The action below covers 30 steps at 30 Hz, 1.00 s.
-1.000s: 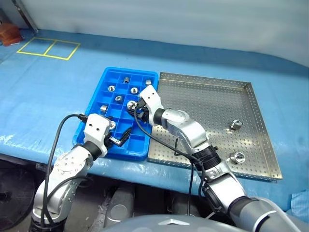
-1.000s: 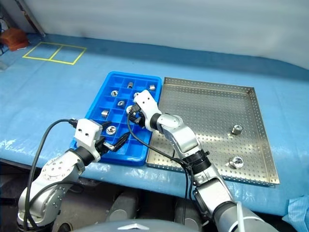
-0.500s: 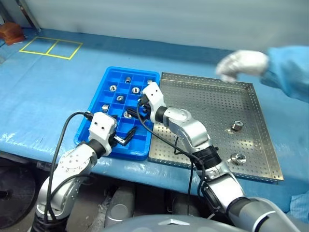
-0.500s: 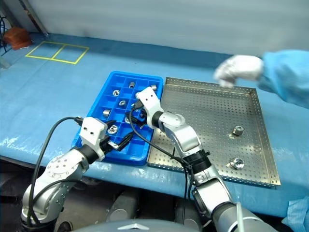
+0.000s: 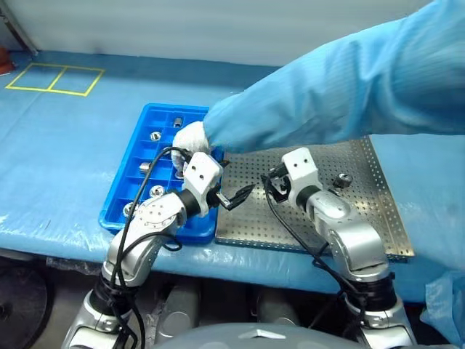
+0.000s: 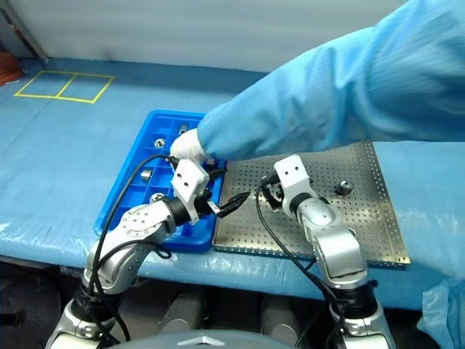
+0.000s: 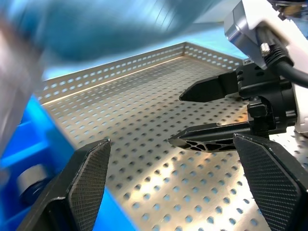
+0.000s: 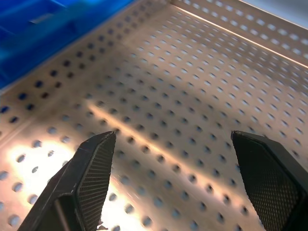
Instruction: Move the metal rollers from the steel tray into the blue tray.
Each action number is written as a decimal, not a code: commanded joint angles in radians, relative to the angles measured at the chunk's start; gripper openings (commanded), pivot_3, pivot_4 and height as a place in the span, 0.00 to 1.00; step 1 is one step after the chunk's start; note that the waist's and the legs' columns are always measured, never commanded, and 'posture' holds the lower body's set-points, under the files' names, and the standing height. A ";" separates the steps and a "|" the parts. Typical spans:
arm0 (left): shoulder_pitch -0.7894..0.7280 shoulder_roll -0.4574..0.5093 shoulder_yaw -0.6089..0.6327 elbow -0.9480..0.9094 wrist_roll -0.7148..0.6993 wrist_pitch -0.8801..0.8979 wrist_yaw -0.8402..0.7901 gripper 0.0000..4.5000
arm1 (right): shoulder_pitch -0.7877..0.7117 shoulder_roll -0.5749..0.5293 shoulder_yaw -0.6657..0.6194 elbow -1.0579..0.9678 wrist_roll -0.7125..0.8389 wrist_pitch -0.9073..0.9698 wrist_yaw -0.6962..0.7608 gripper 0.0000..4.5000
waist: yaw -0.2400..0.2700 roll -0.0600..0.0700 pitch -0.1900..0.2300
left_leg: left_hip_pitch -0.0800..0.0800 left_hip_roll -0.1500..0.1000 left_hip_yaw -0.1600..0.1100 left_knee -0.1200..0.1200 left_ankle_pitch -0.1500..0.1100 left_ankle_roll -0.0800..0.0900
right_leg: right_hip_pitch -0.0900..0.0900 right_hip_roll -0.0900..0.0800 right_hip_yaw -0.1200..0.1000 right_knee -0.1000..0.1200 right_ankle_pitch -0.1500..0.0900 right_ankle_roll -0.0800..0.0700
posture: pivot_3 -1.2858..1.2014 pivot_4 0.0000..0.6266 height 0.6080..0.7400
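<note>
Step in hand: between transfers, next pick-up due
- right gripper (image 5: 270,182): jaws spread, nothing held, poised over steel tray (image 5: 320,236) floor
- left gripper (image 5: 240,195): jaws wide, nothing held, at seam between trays
- metal rollers (image 5: 157,191): several lodged in blue tray (image 5: 120,190) compartments; one roller (image 5: 342,179) seen on steel tray, others possibly hidden by person's sleeve (image 5: 341,94)
- Next move: reach toward far-right roller required; gloved hand (image 5: 190,137) over blue tray to be avoided

Left gripper (image 7: 175,183), fingers spread wide, above the steel tray (image 7: 144,110); the right gripper (image 7: 202,115) opposite, also parted, blue tray (image 7: 29,159) alongside.
</note>
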 commanded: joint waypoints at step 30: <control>0.008 -0.039 -0.053 0.015 0.039 -0.062 -0.040 0.99 | 0.123 0.125 -0.365 -0.330 -0.105 0.565 -0.204 0.90 | -0.046 0.000 0.000 | 0.001 -0.001 0.001 0.002 0.000 0.000 | 0.000 0.000 0.002 0.003 0.000 0.001 | 0.54 0.24 1.00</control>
